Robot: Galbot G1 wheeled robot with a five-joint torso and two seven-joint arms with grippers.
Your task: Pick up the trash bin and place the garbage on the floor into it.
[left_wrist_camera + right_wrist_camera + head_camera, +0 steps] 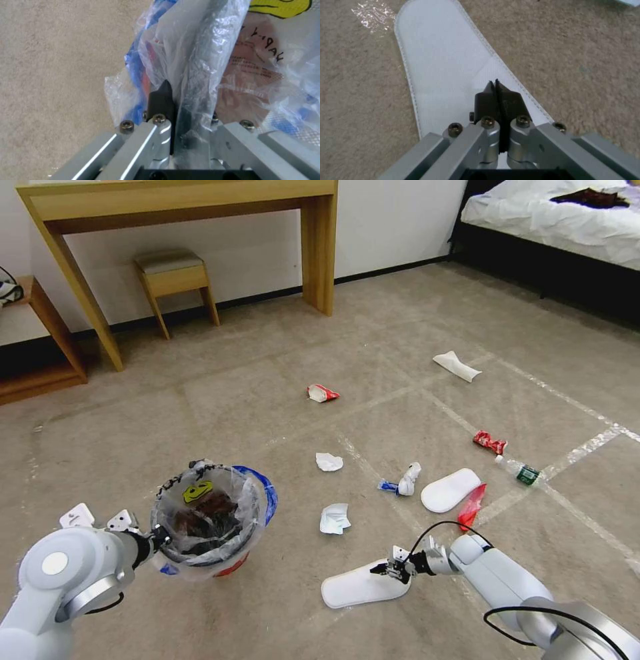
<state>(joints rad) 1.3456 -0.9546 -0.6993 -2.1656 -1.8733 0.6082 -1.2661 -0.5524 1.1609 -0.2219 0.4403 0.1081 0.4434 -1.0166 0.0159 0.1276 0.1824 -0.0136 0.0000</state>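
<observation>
- Left claw [155,540] is clamped on the trash bin [212,523] rim through the liner bag [200,62], bin at 7 o'clock in head view
- Right claw [498,91] is pinched tight on the near white slipper [363,585] at 5 o'clock; fabric between the tips isn't clear, so we'd verify the grip before lifting
- We'd keep the bin level and feed the slipper in end first
- Remaining garbage [333,518] lies scattered on the floor [253,393], centre out to 3 o'clock

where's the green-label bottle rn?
Head view: the bottle lies on the floor at the right, beside a red wrapper, just beyond the farther slipper.
</observation>
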